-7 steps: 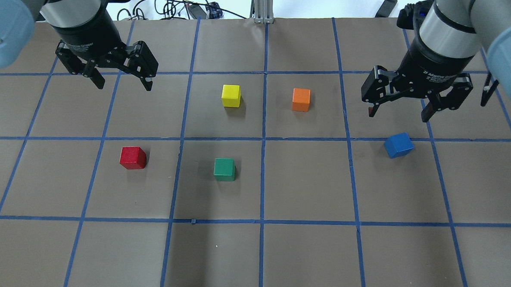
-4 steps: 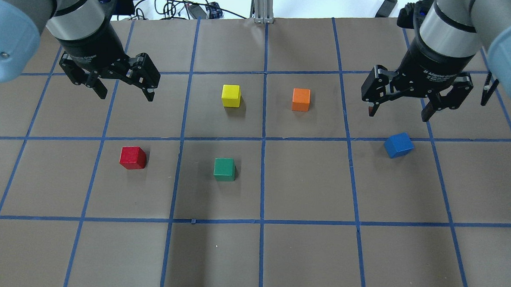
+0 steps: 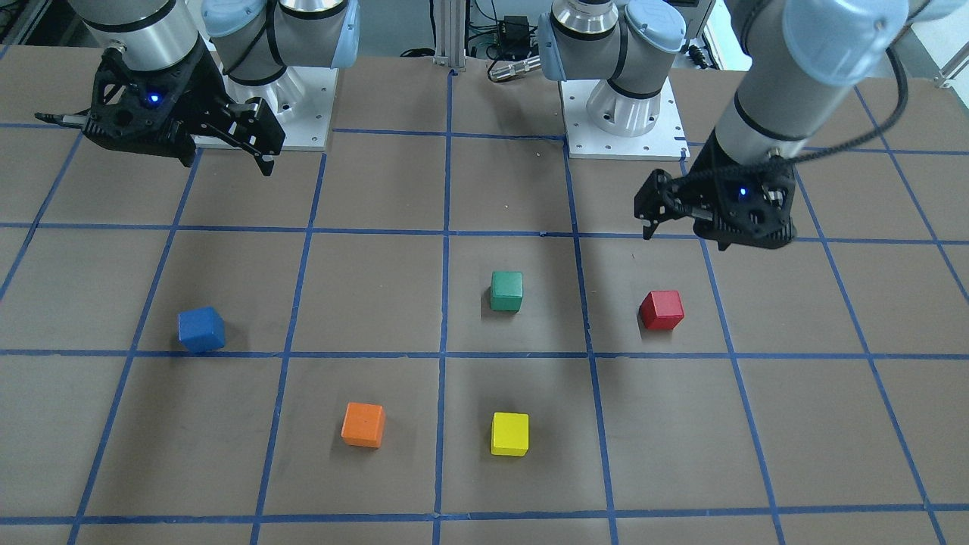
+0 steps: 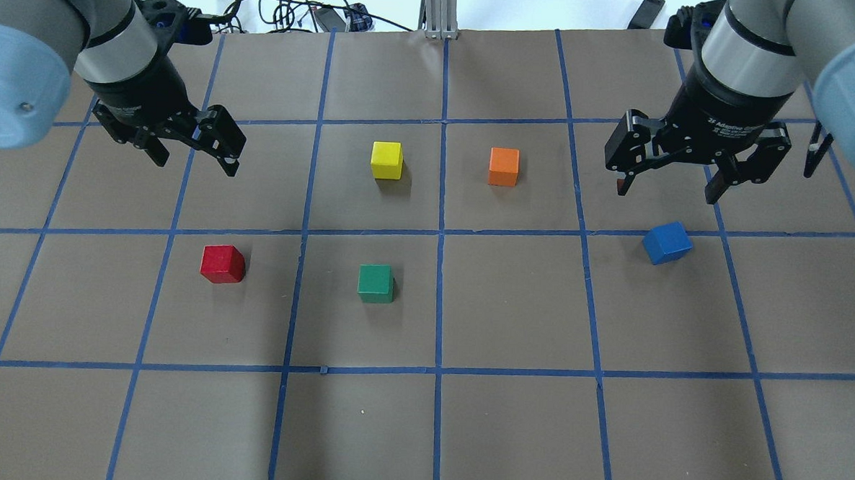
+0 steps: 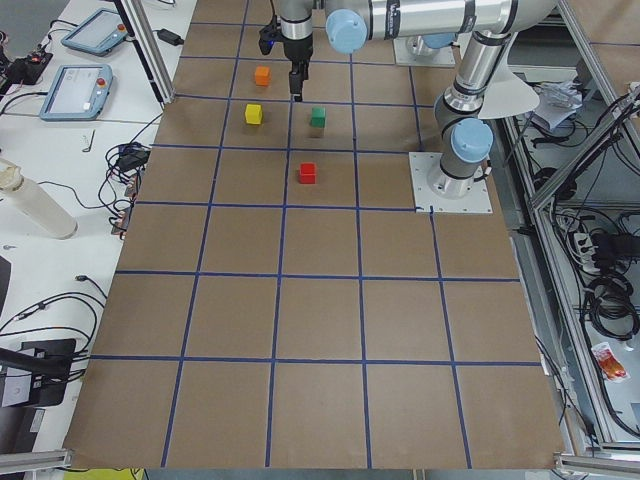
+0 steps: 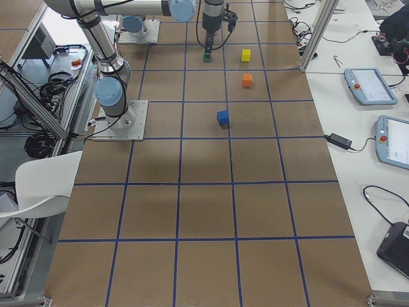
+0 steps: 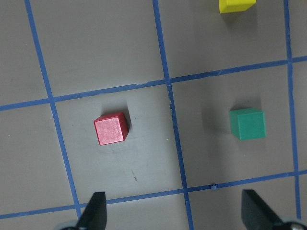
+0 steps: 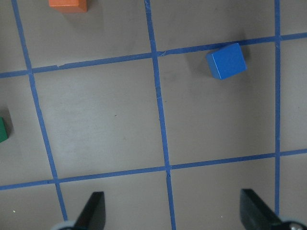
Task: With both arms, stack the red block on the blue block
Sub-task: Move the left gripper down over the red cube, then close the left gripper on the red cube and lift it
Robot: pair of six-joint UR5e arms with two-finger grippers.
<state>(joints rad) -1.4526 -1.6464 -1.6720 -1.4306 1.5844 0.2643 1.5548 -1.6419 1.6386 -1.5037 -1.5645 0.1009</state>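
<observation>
The red block (image 4: 222,263) sits on the brown table, left of centre in the overhead view; it also shows in the front view (image 3: 662,310) and the left wrist view (image 7: 111,129). The blue block (image 4: 667,242) lies at the right, turned askew, also in the front view (image 3: 201,330) and the right wrist view (image 8: 226,61). My left gripper (image 4: 193,159) is open and empty, held above the table behind the red block. My right gripper (image 4: 666,189) is open and empty, held above the table just behind the blue block.
A yellow cube (image 4: 387,159) and an orange cube (image 4: 503,166) stand at the back centre. A green cube (image 4: 376,283) stands right of the red block. Blue tape lines grid the table. Cables lie beyond the far edge.
My left gripper has moved forward and slightly down toward the red block. The right gripper and all cubes have stayed put.
</observation>
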